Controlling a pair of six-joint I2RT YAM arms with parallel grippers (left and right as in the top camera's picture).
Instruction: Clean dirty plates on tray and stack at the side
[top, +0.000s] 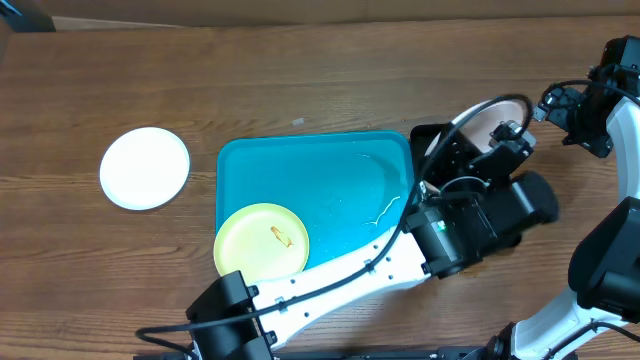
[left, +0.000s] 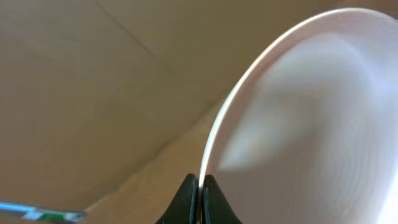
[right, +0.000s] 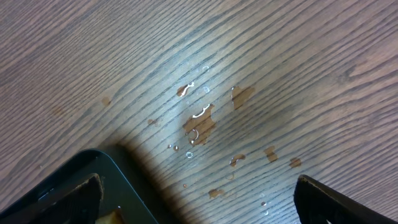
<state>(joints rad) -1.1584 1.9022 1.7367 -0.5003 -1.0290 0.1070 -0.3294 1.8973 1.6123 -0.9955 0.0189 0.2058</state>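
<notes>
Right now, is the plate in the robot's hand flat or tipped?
Tipped: the left gripper pinches the white plate by its rim, standing steeply tilted.

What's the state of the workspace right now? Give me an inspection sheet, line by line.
Surface: wooden table; water drops on the wood.
Job's things: white plate on the table, left of the turquoise tray; yellow plate, orange smear, on the tray's corner; third plate held on edge.
Clutter: black tray right of the turquoise tray.
Grippers: left gripper, jaws shut on the third plate's rim; right gripper, jaws open, empty.
Cables: black cable arcing beside the third plate.
Surroundings: brown surface beyond the table's back edge.
</notes>
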